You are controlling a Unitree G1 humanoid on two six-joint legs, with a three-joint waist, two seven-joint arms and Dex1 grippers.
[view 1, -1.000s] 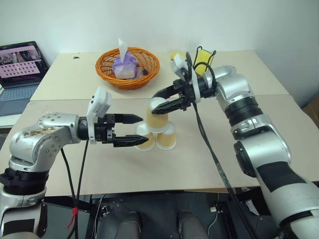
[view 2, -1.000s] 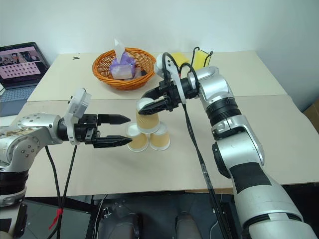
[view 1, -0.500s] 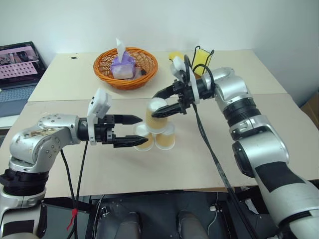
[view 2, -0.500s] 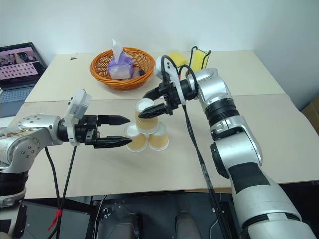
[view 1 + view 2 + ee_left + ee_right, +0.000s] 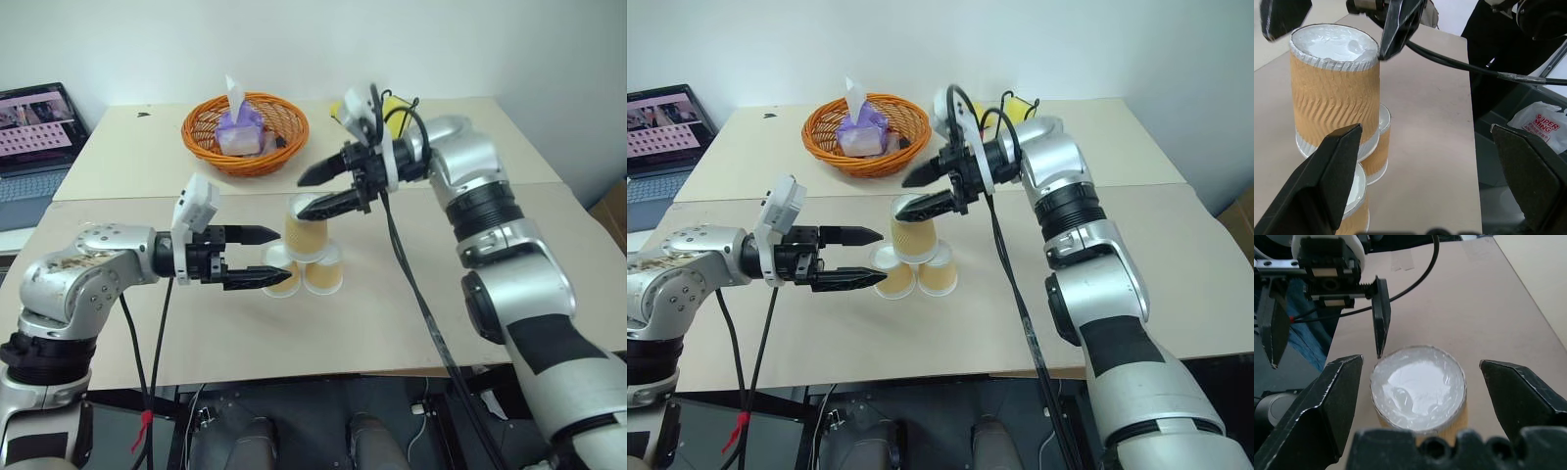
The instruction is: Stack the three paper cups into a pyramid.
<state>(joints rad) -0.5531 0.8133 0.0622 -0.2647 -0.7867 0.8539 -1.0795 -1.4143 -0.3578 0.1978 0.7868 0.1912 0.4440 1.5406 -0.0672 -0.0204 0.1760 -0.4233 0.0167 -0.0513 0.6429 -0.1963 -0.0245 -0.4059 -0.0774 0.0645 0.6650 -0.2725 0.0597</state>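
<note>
The three paper cups stand upside down as a pyramid in the middle of the table. The top cup rests on the bottom left cup and the bottom right cup. My right gripper hovers open just above the top cup, one finger on each side and nothing between them. My left gripper is open and points at the stack from the left. Its lower finger crosses in front of the bottom left cup. In the left wrist view the top cup stands straight.
An orange wicker basket holding a tissue pack sits at the back of the table. A black wire holder with something yellow stands behind my right arm. An open laptop is at the far left. A seam runs between the two tables.
My right gripper has opened and let go of the top cup, then risen a little above it. The cup stays on the two lower ones. My left gripper has not moved.
</note>
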